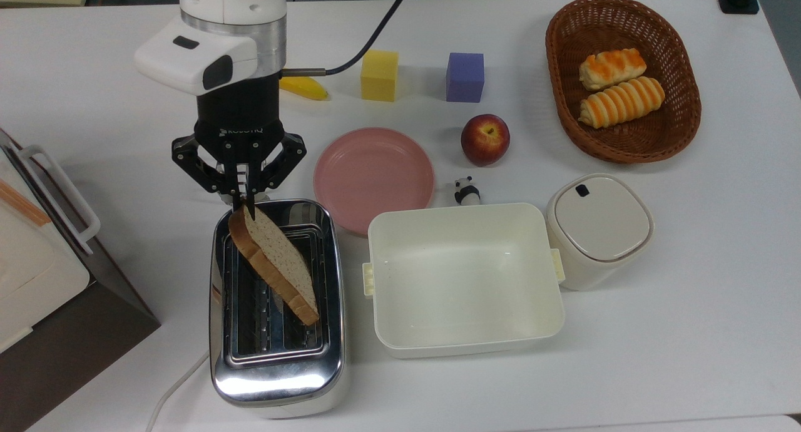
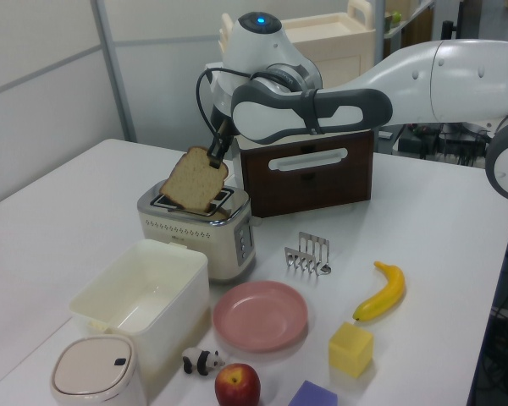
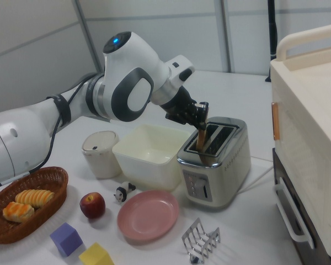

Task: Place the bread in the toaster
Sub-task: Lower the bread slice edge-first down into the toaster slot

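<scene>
A slice of brown bread [image 1: 274, 262] [image 2: 195, 179] [image 3: 201, 138] hangs tilted just above the chrome two-slot toaster [image 1: 275, 369] [image 2: 199, 237] [image 3: 223, 165], its lower corner near the slots. My gripper [image 1: 244, 200] [image 2: 213, 152] [image 3: 203, 113] is shut on the bread's upper corner, at the toaster's far end in the top view. In the right view the slice's lower edge meets a slot; whether it is inside I cannot tell.
A cream tub [image 1: 463, 275] stands just right of the toaster in the top view, with a pink plate [image 1: 373, 172], apple [image 1: 485, 138], panda figure [image 1: 466, 191] and lidded canister [image 1: 597, 228] nearby. A brown cabinet [image 1: 50, 294] sits at the top view's left. A toast rack [image 2: 309, 254] stands in front of the toaster in the right view.
</scene>
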